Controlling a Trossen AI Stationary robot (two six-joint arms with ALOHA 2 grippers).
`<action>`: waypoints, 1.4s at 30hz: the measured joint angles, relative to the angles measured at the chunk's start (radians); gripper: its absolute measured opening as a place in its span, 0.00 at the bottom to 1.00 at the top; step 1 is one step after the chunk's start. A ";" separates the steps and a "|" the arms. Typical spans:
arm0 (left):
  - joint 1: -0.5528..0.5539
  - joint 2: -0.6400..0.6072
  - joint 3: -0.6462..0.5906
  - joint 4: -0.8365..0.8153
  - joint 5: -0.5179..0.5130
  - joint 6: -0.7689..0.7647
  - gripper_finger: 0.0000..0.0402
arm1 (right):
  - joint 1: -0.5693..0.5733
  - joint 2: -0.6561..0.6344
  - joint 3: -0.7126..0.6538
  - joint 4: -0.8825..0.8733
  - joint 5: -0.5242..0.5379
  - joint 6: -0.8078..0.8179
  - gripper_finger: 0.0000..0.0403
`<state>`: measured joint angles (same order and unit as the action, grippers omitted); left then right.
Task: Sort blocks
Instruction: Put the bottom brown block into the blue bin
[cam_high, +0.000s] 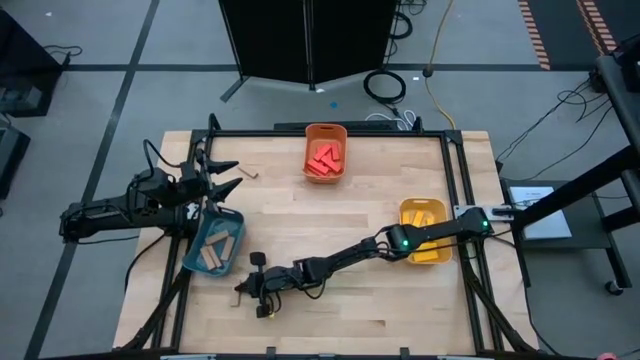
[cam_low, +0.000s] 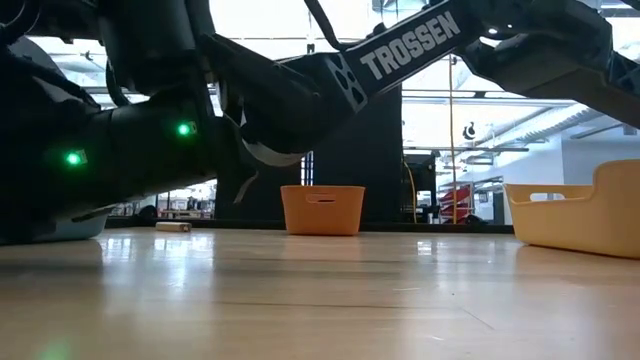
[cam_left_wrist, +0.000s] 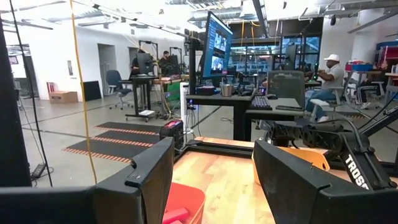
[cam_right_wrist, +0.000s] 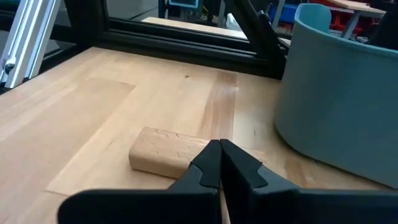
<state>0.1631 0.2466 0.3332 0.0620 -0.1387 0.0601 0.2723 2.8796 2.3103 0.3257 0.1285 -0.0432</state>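
bright open workshop, grey floor (cam_left_wrist: 93, 118), desks (cam_left_wrist: 249, 106) with monitors (cam_left_wrist: 216, 45).

From the right wrist, the shut right gripper (cam_right_wrist: 221, 163) covers the near end of the tan block (cam_right_wrist: 163, 152) beside the teal bin (cam_right_wrist: 342, 106), whose far side runs out of frame.

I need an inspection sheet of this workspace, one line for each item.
Surface: wooden table, dark frame around it.
Job's things: red blocks in orange bin; tan blocks in teal bin; yellow bin; tan block loose by the teal bin; another near the far edge.
Clutter: nothing seen.
Grippers: left gripper open, over the left edge; right gripper, fingers shut at the loose block.
Cables: coil on the floor.
Surroundings: desks, monitor, seated people.
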 joint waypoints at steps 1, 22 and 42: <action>0.000 0.000 0.000 0.000 0.000 0.000 0.55 | 0.000 -0.001 0.000 -0.011 0.000 -0.001 0.00; 0.000 0.000 0.000 -0.027 0.000 0.005 0.55 | -0.009 -0.267 -0.001 -0.928 0.112 0.072 0.00; 0.000 0.000 0.000 -0.026 -0.004 0.002 0.55 | 0.001 -0.140 0.001 -0.403 0.054 0.005 0.00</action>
<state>0.1635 0.2466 0.3332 0.0361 -0.1424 0.0618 0.2737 2.7399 2.3109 -0.0776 0.1827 -0.0382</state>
